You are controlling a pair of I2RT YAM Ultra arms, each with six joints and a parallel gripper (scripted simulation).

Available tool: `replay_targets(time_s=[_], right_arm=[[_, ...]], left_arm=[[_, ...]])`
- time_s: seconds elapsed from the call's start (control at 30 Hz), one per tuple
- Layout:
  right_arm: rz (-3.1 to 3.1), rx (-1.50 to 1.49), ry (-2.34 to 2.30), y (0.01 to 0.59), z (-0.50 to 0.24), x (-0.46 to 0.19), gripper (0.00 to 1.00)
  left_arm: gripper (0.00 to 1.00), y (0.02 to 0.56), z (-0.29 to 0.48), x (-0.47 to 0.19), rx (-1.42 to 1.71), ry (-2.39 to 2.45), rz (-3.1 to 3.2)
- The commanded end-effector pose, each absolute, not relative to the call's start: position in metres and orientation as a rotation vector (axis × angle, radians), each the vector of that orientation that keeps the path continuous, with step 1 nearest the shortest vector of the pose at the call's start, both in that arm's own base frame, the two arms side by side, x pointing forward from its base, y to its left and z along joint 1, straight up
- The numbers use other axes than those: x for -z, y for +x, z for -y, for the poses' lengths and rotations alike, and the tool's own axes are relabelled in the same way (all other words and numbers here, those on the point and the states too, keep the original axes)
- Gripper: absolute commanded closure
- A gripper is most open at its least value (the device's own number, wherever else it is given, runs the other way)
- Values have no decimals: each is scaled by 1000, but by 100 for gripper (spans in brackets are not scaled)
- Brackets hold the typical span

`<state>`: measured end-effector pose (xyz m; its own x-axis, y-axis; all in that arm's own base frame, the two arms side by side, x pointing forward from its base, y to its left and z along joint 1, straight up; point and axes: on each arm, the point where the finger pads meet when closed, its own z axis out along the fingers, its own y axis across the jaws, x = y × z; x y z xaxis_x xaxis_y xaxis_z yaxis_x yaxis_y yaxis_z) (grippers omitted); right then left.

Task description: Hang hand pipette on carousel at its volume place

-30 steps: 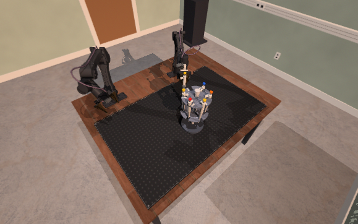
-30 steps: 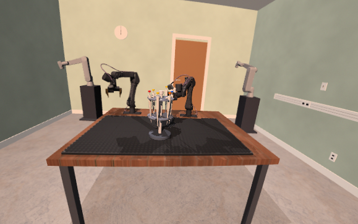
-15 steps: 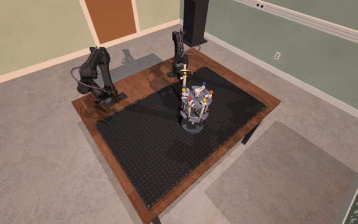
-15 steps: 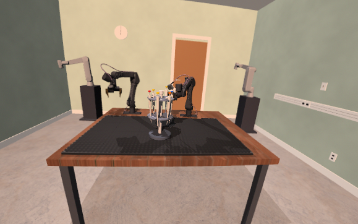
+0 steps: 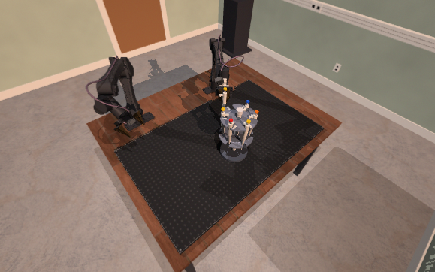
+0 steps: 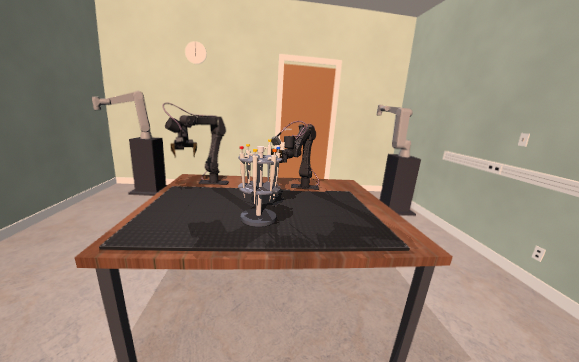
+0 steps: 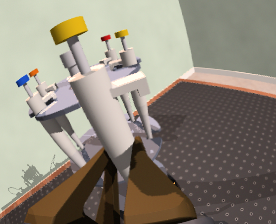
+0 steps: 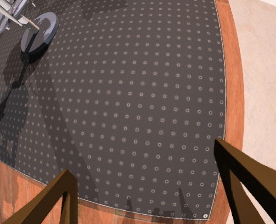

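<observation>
The held pipette (image 5: 224,98) (image 7: 101,110) has a yellow push button; its finger hook (image 7: 131,84) points right in the left wrist view. My left gripper (image 7: 125,146) is shut on its lower body and holds it roughly upright, beside the carousel (image 5: 234,155) (image 6: 258,218) (image 7: 59,102) (image 8: 48,35). Several white pipettes with blue, orange, red and yellow buttons hang around the carousel's head. No volume marks are readable, and contact between the held pipette and the head cannot be told. My right gripper (image 5: 135,129) (image 6: 184,154) (image 8: 138,164) is open and empty, away from the carousel.
The carousel stands on a black dotted mat (image 5: 186,180) (image 6: 158,225) (image 8: 139,95) on the wooden table (image 5: 165,103) (image 6: 263,260). The hung pipettes stand close around the head. The right gripper is above the table's edge area, far from the left one.
</observation>
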<state>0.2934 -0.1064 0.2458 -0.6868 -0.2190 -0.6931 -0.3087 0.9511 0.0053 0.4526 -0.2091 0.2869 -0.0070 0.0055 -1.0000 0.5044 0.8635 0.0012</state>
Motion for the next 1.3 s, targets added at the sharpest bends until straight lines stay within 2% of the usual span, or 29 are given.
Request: replay_targets(time_s=[0.0, 1.2, 1.27], right_arm=[[-2324, -147, -379, 297, 109, -253, 0], [-2324, -147, -379, 297, 109, -253, 0], [-2324, -147, -379, 297, 109, -253, 0]], left_arm=[[88, 453, 206, -311, 421, 402, -1480], [88, 453, 206, -311, 421, 402, -1480], [88, 448, 210, -289, 421, 410, -1523]])
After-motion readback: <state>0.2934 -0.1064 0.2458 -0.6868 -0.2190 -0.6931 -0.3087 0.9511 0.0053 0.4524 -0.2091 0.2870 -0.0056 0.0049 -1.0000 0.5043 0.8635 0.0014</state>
